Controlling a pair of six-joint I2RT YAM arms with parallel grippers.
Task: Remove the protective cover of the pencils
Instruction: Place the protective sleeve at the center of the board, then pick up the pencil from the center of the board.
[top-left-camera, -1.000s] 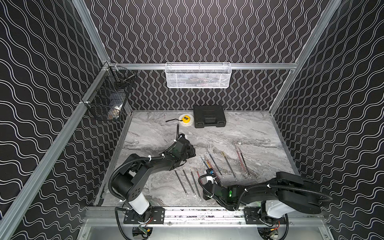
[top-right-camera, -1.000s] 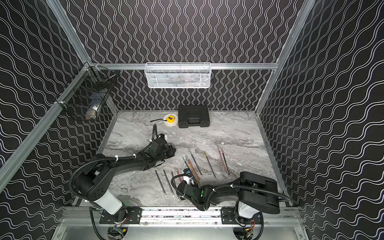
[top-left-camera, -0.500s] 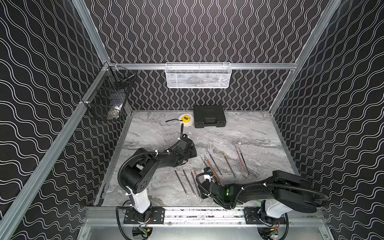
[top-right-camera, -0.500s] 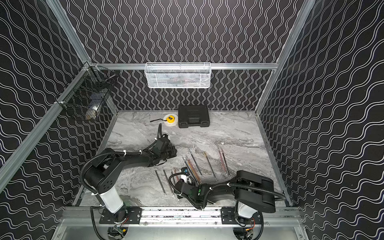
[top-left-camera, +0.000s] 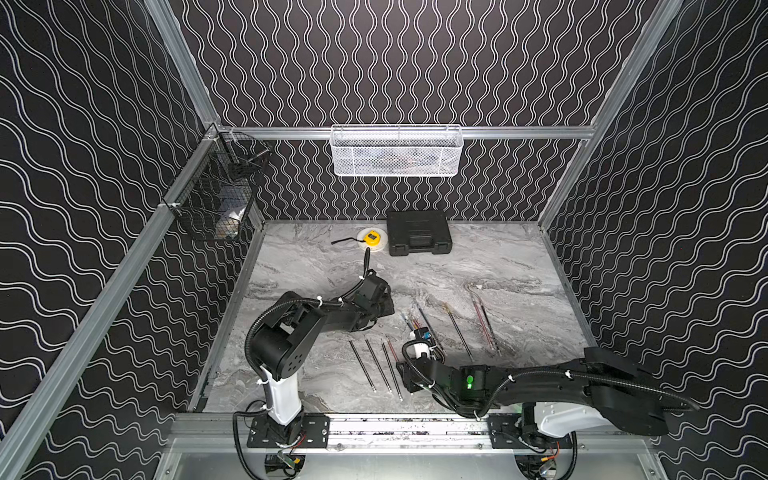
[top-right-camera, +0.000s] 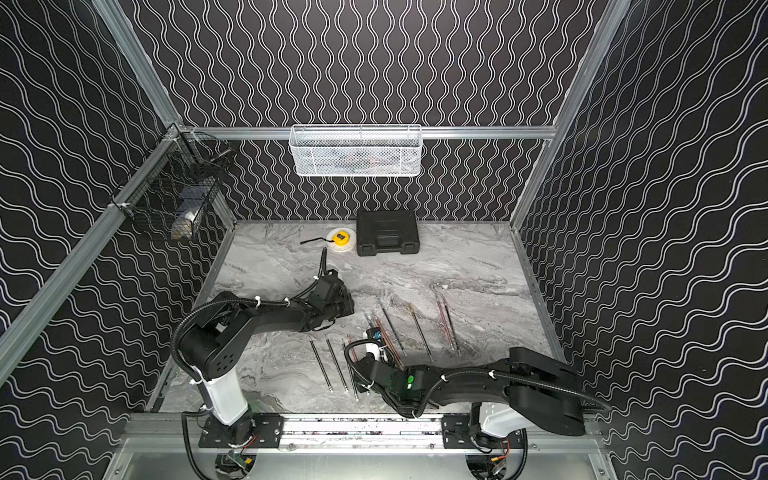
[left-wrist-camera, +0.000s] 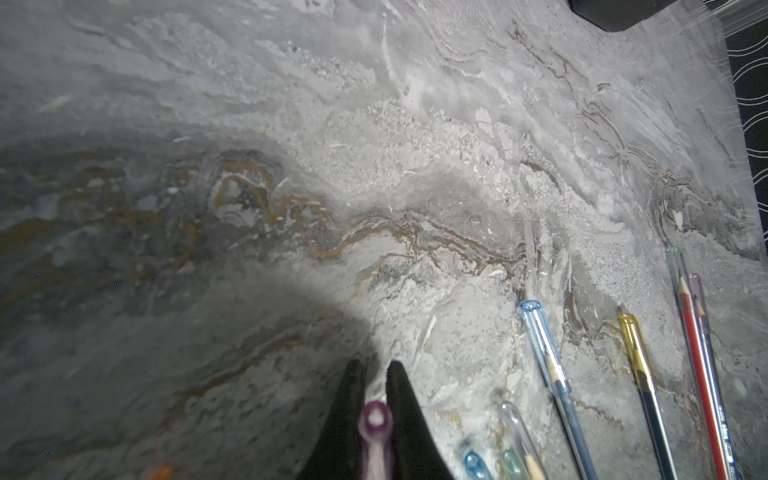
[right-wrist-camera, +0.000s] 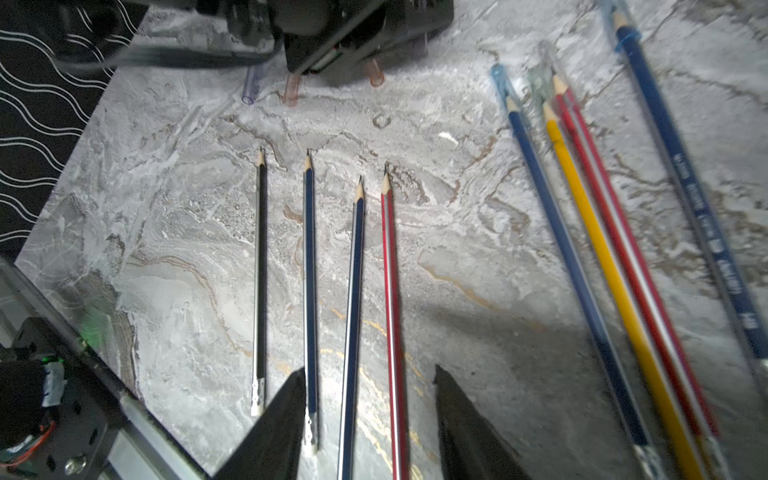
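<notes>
A purple protective cover sits pinched in the closed jaws of the left gripper, just beyond the tips of the four bare pencils. The right gripper, jaws apart, hangs over those pencils' eraser ends. The capped pencils lie beside them.

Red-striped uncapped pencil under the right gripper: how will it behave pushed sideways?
The red-striped pencil looks thin and straight, so probably stiff and light. Lying flat on the marble tabletop, it may roll or skid into the blue pencil beside it.
</notes>
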